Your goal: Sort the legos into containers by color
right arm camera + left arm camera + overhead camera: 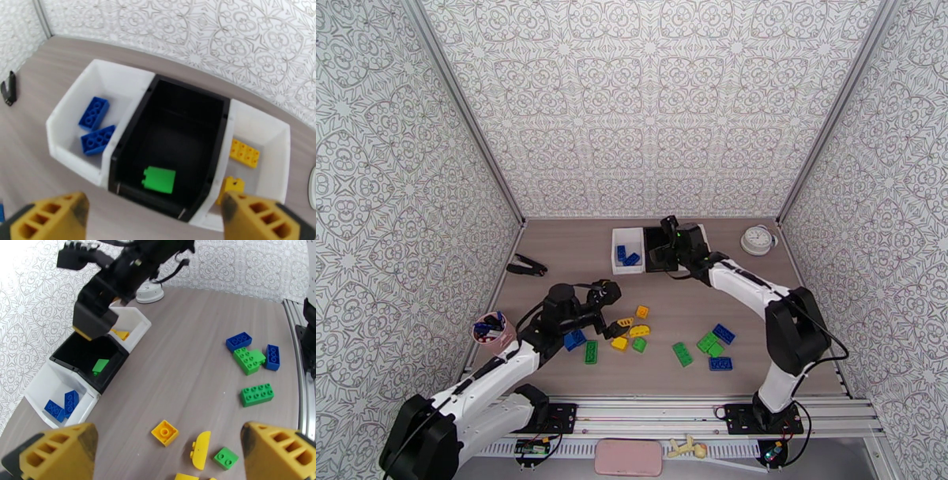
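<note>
3 bins sit side by side at the far side of the table [790, 316]. The left white bin [102, 75] has 2 blue bricks [94, 112] in it. The black bin [185, 89] in the middle has 1 green brick [158, 179] lying on its floor. The right white bin [260, 118] has what looks like 2 yellow bricks [245, 153], but 1 is partly hidden by the wall.

The right claw [156, 215] hangs just above the black bin. Its fingers are spread wide and nothing is between them.

The left claw [168, 455] hangs over the middle of the table, just above some loose yellow bricks [164, 432]. Its fingers are spread wide too, with nothing in them.

Loose green bricks [257, 394] and loose blue bricks [239, 341] lie near each other on the table, on the right arm's side. 2 more blue and 2 more green lie near the left arm.
</note>
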Controlling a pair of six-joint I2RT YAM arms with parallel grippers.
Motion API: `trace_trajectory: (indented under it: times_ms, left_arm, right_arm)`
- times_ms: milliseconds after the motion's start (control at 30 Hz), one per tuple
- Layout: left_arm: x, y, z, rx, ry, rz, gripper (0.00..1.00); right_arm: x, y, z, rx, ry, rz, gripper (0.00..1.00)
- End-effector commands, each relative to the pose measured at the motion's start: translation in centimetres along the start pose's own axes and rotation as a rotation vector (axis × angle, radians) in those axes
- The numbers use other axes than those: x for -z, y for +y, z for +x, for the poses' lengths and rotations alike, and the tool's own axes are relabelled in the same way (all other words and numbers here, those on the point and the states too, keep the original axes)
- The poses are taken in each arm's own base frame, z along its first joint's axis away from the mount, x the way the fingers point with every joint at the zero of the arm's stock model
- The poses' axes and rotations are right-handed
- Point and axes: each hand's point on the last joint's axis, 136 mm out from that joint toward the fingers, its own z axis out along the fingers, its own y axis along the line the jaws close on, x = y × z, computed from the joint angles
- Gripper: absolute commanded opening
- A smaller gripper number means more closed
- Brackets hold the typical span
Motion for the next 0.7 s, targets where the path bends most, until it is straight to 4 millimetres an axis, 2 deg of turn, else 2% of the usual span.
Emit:
trace_trajectory:
  times_ms: [0, 167, 300, 533, 667]
  left_arm:
    - [0.8, -0.7, -0.2, -0.025, 0.014, 0.066, 1.0]
    - [1.9, -0.3, -0.7, -0.021, 0.005, 0.111, 1.0]
    - [3.0, 0.7, -0.9, 0.019, 0.006, 0.117, 1.0]
    - [3.8, 2.1, -1.3, 0.055, -0.002, 0.103, 1.0]
    - [4.0, 2.2, -1.3, 0.05, 0.003, 0.092, 1.0]
  right_arm:
    - [1.5, 1.7, 3.4, 0.092, 0.09, -0.091, 0.93]
    - [3.6, 3.6, 5.9, 0.205, 0.146, -0.184, 0.93]
    - [4.3, 6.3, 7.6, 0.309, 0.212, -0.27, 0.92]
    - [3.3, 10.1, 10.1, 0.422, 0.332, -0.343, 0.92]
    - [2.1, 11.5, 11.5, 0.462, 0.38, -0.35, 0.92]
